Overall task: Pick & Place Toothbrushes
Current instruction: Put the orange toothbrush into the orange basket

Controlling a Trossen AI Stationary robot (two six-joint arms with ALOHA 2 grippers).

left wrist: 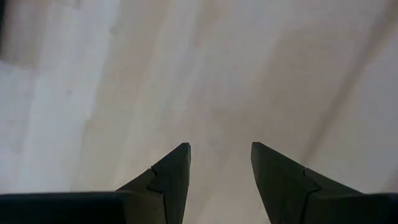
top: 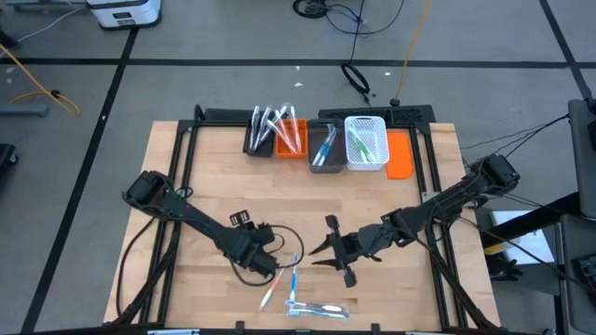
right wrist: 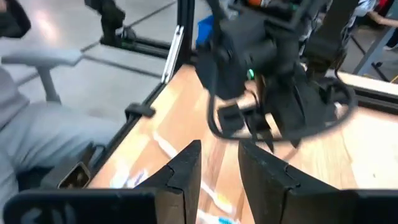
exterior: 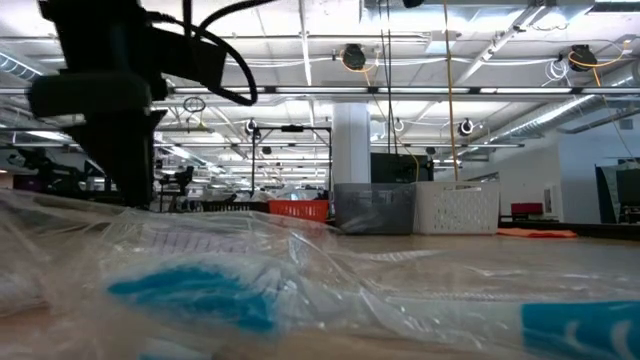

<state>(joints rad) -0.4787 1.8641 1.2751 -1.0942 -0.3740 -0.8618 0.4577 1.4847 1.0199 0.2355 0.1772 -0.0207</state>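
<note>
Nearest the front edge of the light wooden table (top: pixel 214 186): a few loose thin plastic toothbrushes (top: pixel 317 308) in clear wrappers, blue and white, lying flat; one more orange-and-white wrapped toothbrush (top: pixel 269 296) lies slanted just beside them. In the low view the same wrapped brushes fill the foreground, blue bristle end (exterior: pixel 190 295) up close.

Just behind them, the left gripper (top: pixel 276 263) sits low over the table, pointing down at bare wood; its fingers (left wrist: pixel 174 180) are parted with a moderate gap, nothing between them. Right gripper (top: pixel 328 249) is near it, apart, aimed toward the left one; its fingers (right wrist: pixel 186 168) stand narrowly apart, empty.

Far side of the table, a row of bins: black bin (top: pixel 258 141) with white brushes, orange bin (top: pixel 291 140) with pale brushes, grey bin (top: pixel 325 153) with blue ones, white perforated basket (top: pixel 366 143) with green ones, flat orange lid (top: pixel 399 154) beside it.

A person's grey-clad leg (right wrist: pixel 37 143) shows beyond the table edge in the right wrist view.
</note>
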